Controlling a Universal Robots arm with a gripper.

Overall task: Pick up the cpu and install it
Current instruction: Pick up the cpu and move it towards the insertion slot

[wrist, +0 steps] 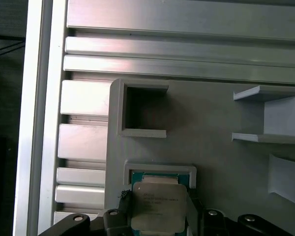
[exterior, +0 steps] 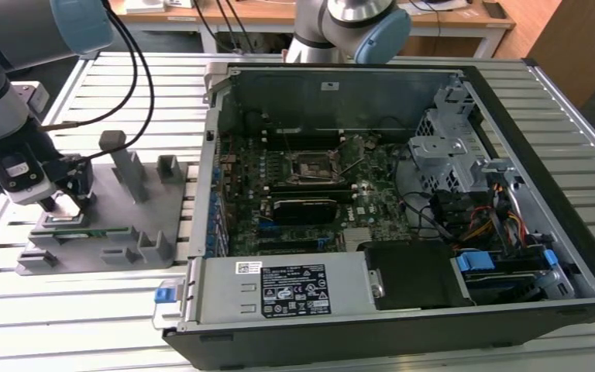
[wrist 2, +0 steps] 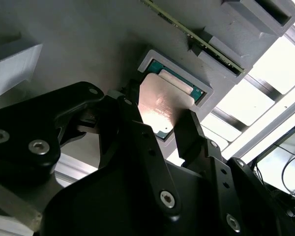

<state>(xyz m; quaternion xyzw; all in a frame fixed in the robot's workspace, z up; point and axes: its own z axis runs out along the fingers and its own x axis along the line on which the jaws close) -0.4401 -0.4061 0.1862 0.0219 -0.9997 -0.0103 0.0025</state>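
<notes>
Exterior view first: the arm (exterior: 8,116) stands at that view's left, its gripper (exterior: 58,208) lowered onto a grey moulded fixture (exterior: 122,232). The fixture lies on a table (exterior: 49,325) of ribbed aluminium slats that catch the light in pale bands. Just beside the fixture, toward the exterior view's right, an open computer case (exterior: 380,101) lies on the same slats. Its mainboard faces up, with the square socket (exterior: 313,164) near the middle. Black cables (exterior: 142,70) trail from the arm across the table. Beyond the table's far edge are a second arm's base (exterior: 355,23) and a wooden desk (exterior: 276,12).

In the second wrist view the cpu (wrist 2: 160,105) sits in a shallow square pocket of the fixture. Its silver top is lit warm, and a thin green rim shows around it. The black fingers (wrist 2: 187,132) stand on two opposite sides of the chip, set against its edges. They appear to be clamped on it, though the contact lies in shadow. The chip looks seated in the pocket rather than raised. A long green memory stick (wrist 2: 206,46) stands on edge in a slot nearby.

In the first wrist view the pocket's raised grey rim (wrist: 160,169) frames the chip, and a deeper square recess (wrist: 145,110) lies just beyond it.
</notes>
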